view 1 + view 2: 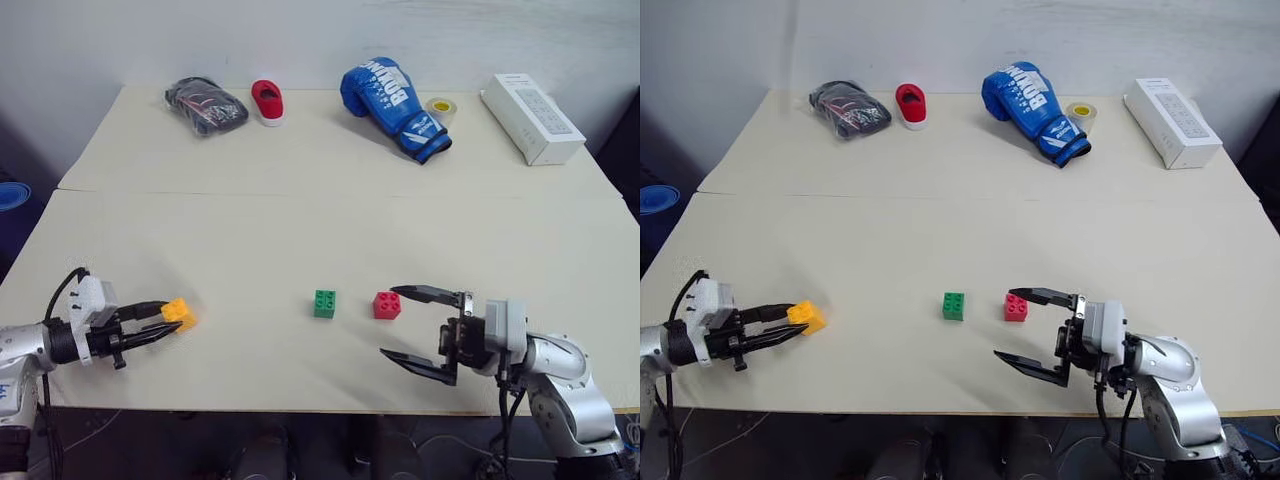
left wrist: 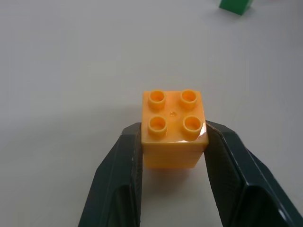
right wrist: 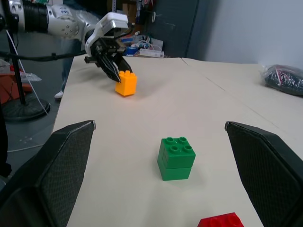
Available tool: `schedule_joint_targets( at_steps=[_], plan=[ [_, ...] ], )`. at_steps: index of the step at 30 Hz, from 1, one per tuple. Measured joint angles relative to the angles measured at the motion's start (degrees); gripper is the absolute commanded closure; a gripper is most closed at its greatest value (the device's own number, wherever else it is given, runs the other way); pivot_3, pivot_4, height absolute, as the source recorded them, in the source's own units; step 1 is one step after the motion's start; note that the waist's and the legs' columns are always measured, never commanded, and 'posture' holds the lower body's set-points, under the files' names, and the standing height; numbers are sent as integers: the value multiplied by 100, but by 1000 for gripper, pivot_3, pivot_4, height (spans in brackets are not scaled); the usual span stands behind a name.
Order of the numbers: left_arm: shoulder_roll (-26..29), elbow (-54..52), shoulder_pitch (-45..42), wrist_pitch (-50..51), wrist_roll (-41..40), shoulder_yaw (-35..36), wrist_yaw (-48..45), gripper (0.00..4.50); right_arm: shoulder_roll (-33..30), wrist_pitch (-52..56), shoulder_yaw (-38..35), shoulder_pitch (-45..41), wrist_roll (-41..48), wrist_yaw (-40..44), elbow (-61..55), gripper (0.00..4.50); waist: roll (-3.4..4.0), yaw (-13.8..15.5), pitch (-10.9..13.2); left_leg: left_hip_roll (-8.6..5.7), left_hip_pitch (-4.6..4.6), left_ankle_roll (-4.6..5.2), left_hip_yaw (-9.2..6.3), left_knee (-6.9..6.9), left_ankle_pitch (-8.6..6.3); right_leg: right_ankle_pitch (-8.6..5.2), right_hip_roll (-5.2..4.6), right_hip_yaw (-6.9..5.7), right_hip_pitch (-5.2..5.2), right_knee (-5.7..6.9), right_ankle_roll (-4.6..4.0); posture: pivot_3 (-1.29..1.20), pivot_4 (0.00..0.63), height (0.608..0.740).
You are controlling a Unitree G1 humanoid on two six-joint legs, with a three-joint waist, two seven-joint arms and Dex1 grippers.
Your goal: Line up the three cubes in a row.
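Yellow-orange cube clamped between left gripper fingers

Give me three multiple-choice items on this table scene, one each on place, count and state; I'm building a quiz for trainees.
1. Which cube lies between the other two?
A. red B. green C. yellow-orange
2. How many studs top the yellow-orange cube?
A. two B. four C. six
3. What is the left tool doing?
A. standing open B. shut on the yellow-orange cube C. shut on the green cube

Key:
1 B: the green cube sits between the yellow-orange cube and the red cube.
2 B: the left wrist view shows four.
3 B: the left tool has its fingers against that cube's sides.
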Motion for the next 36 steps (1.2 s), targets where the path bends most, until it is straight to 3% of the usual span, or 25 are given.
schedule_joint_targets(
  at_steps=[4, 7, 14, 23, 30, 31, 36],
  plan=[
    [-54, 14, -1135, -118, 158, -824, -441, 3027, -287, 231, -178, 147, 168, 99, -23, 0, 2, 107, 1, -8, -2, 5, 1, 2, 3, 3, 0, -2, 2, -1, 5, 0, 150, 740],
    [-530, 315, -2059, -20, 331, -1460, -562, 3027, -447, 232, -354, 368, 164, 205, 16, 0, 1, 134, 0, -11, -1, 13, 16, 4, 9, 5, 13, -2, 5, 3, 8, 0, 150, 740],
    [-1036, 1058, -2714, -560, 813, -2328, -926, 3027, -430, 225, -383, 635, 136, 82, -14, 0, -4, 66, -1, -3, 2, 15, 40, 9, 13, 7, 28, -24, -1, 4, 12, 0, 150, 740],
    [-1220, 1738, -2990, -1208, 1105, -2512, -924, 3027, -413, 237, -440, 1104, 147, -272, -424, 0, -5, 123, -1, -5, 1, 19, 34, 14, 14, 8, 18, -18, 1, 2, 14, 0, 150, 740],
    [-1406, 2261, -3308, -1624, 1216, -2595, -924, 3027, -433, 241, -574, 990, 147, -294, -398, 0, -5, 147, -2, -8, -1, 29, 22, 35, 11, 11, 10, -11, 11, 3, 19, 0, 150, 740],
    [-1412, 2295, -3330, -1624, 1217, -2602, -927, 2294, -435, 241, -574, 981, 146, -281, -387, 0, -5, 145, -2, -8, -2, 29, 21, 35, 11, 11, 10, -11, 11, 4, 19, 0, 150, 740],
    [-1400, 2302, -3315, -1626, 1244, -2614, -925, 879, -442, 247, -577, 838, 143, -222, -169, 0, -6, 131, -2, -7, -9, 30, 19, 38, 11, 11, 12, -12, 9, 3, 20, 0, 150, 740]
  ],
)
